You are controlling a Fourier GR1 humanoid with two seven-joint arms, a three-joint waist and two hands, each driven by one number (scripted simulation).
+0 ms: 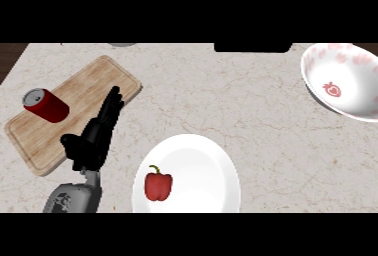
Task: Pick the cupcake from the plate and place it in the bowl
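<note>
Lying open at the view's left, the robot's black left hand [94, 136] has its fingers straight and close together and holds nothing. Its fingertips are over the right edge of the pale rectangular wooden cutting board [77, 95]. The right hand shows nowhere.

The round white plate [203, 160] sits just right of that hand on the beige marbled stone desk [221, 95]. It carries no cupcake but a red bell pepper with a green stem [157, 186], at the plate's left side. No cupcake is visible anywhere. The white bowl with pink strawberry motifs [354, 85] stands well apart at the upper right, partly cut off by the view's edge.

The main risk, as I judge it, is that mismatch: the only thing on the plate is the pepper. A carry by the left hand would cross most of the desk, so the cupcake might slip from the fingers or catch the bowl's rim. A careless swing could also knock the red cylindrical metal can [46, 105] on the board.

No brand or writing can be read. The can's side is plain red, and the bowl bears only strawberry pictures.
</note>
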